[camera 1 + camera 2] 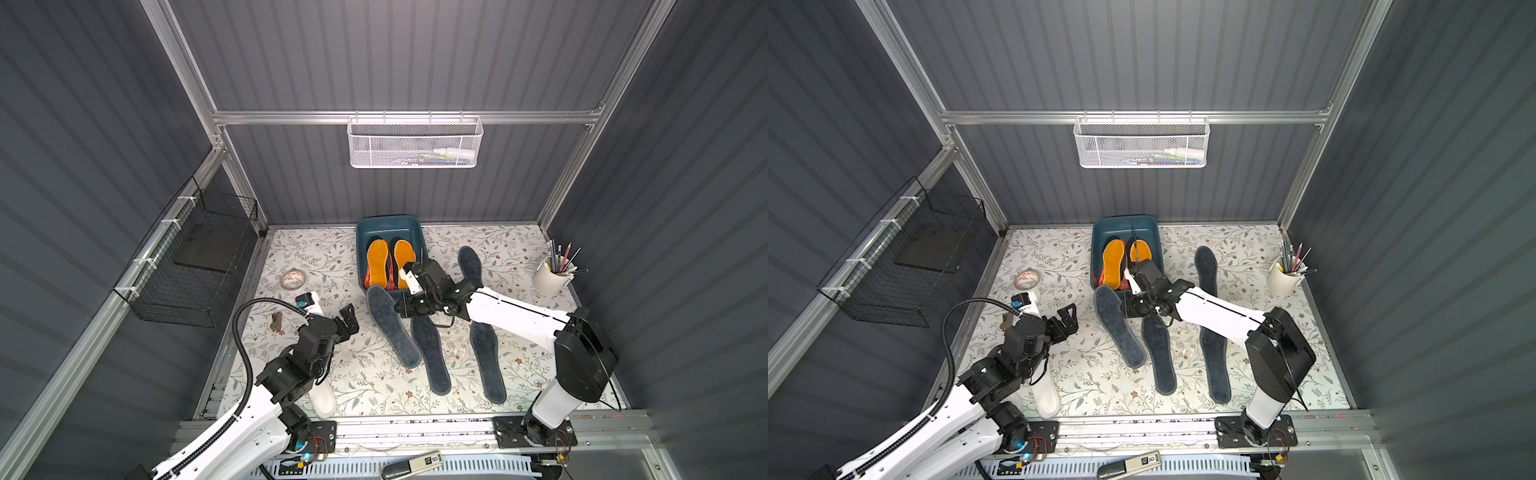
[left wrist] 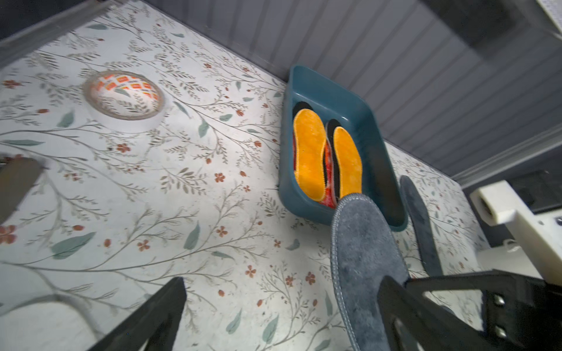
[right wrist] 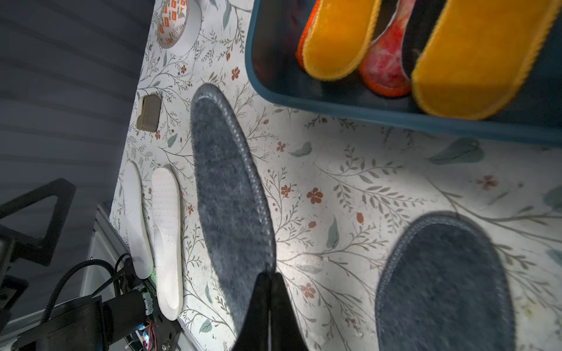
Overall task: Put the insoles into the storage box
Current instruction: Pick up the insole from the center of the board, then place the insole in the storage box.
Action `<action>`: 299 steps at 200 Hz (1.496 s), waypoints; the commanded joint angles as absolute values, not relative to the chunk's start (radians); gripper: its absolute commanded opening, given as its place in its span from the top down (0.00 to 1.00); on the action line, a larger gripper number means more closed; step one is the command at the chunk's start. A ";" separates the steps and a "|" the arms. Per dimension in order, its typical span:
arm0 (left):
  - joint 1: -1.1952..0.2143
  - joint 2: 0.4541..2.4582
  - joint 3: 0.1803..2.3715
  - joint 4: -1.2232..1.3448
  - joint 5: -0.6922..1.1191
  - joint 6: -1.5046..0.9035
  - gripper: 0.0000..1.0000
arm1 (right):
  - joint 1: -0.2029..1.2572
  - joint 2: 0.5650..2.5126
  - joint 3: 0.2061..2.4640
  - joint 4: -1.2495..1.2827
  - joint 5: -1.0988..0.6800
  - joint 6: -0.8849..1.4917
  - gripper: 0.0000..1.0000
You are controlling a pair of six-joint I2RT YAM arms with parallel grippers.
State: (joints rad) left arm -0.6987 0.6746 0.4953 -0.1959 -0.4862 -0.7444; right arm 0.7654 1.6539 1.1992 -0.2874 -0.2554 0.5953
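Beside the storage box [image 1: 388, 220], right fingers [image 3: 258, 313] clench grey insole [image 3: 228, 188] at its edge; left fingers [image 2: 152, 319] splayed, empty, above bench [image 1: 365, 386].

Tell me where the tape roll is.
In both top views the tape roll lies on the floral tabletop, between the teal storage box and the black wire basket on the left wall.

Box [image 1: 1125, 226] has two orange insoles [image 1: 1114, 262] in it, with four grey insoles [image 1: 1214, 365] out on the table [image 1: 1275, 365] and a white insole [image 1: 1045, 392] by the left arm [image 1: 1000, 370]. Right gripper [image 1: 1128, 307] is raised above the table, holding the edge of the grey insole [image 1: 1119, 332] closest to the box.
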 commanded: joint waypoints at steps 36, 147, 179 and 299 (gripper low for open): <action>-0.575 0.788 0.460 0.141 -0.039 -0.714 0.03 | 0.629 1.552 1.128 -0.220 -0.300 0.599 1.00; -0.497 1.147 0.454 0.697 0.449 -0.814 0.09 | 0.580 1.543 1.155 -0.085 -0.461 0.643 1.00; -0.486 1.216 0.460 0.773 0.480 -0.835 0.12 | 0.581 1.543 1.140 -0.026 -0.537 0.688 1.00; -0.461 1.347 0.497 0.961 0.540 -0.916 1.00 | 0.617 1.556 1.080 0.031 -0.576 0.721 0.96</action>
State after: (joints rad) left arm -0.4702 1.3468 0.4713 0.9024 0.5251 -0.9054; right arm 0.6182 1.5547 1.0927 0.0059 -0.5629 0.7197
